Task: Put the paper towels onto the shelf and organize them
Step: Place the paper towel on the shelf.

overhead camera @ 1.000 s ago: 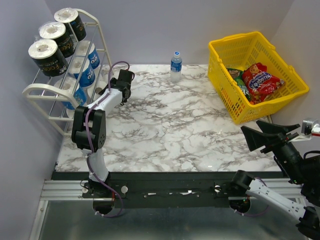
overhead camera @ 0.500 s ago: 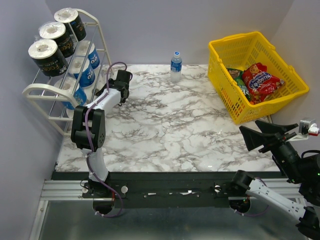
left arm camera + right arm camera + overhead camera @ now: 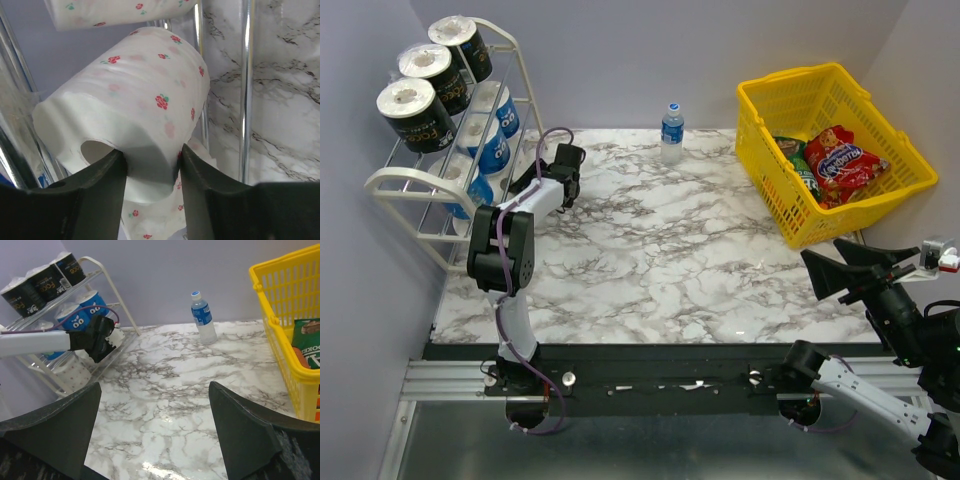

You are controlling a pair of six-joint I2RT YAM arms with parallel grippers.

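While the black rolls read "Foce", the left end effector brackets a rose-dotted roll, grip unclear.

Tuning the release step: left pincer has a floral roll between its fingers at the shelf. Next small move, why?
Probably open the left pincer wider before any retreat. The dotted roll lies among the shelf bars, and both fingers sit close against its end; whether they pinch it can't be told. Pulling back now could drag it out.
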